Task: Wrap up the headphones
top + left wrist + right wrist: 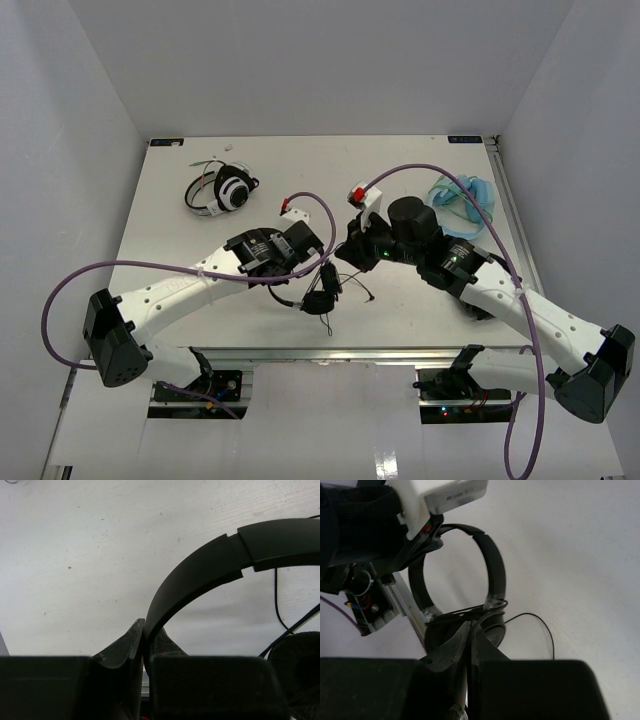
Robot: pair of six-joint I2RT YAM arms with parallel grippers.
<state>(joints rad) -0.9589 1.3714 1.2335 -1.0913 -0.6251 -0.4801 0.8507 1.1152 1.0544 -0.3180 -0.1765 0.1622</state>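
Our left gripper (145,630) pinches the headband (200,575) of the headphones (322,297), which are at the middle of the table (420,330), toward its near edge, between both arms. An earcup (300,665) shows low and right of that grip. Our right gripper (469,630) has its fingers pressed together right at the cable (540,622) strands crossing the band. We cannot tell whether a strand is caught.

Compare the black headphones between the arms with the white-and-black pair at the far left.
Colour: the black headphones are all black; the white-and-black pair has white on its earcups. State: the left gripper clamps the black headphones' headband; the white-and-black pair lies untouched. Both have headbands and round earcups.
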